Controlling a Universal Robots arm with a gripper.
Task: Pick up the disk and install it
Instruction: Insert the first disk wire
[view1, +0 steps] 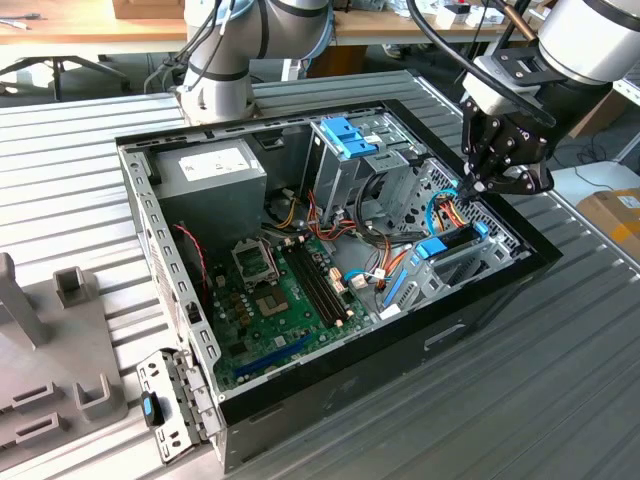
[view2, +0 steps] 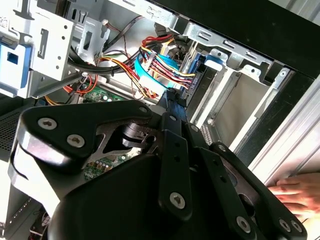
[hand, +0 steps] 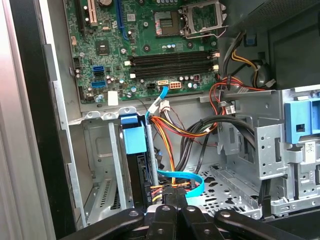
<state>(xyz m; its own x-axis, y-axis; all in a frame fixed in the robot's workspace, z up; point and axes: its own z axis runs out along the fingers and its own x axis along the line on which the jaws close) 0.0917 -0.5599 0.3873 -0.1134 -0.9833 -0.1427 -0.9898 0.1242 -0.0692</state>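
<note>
Pincer (hand: 172, 200) fingers together, pinching the blue cable, just above seated disk (hand: 136, 165)

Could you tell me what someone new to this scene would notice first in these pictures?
First, the opened computer case lying on the ribbed metal table, its green motherboard exposed. Next, the black claw hanging over the case's drive bay at the exterior view's right, above bright orange, red and blue cables. A hand also rests beside the case in the second wrist view.
</note>
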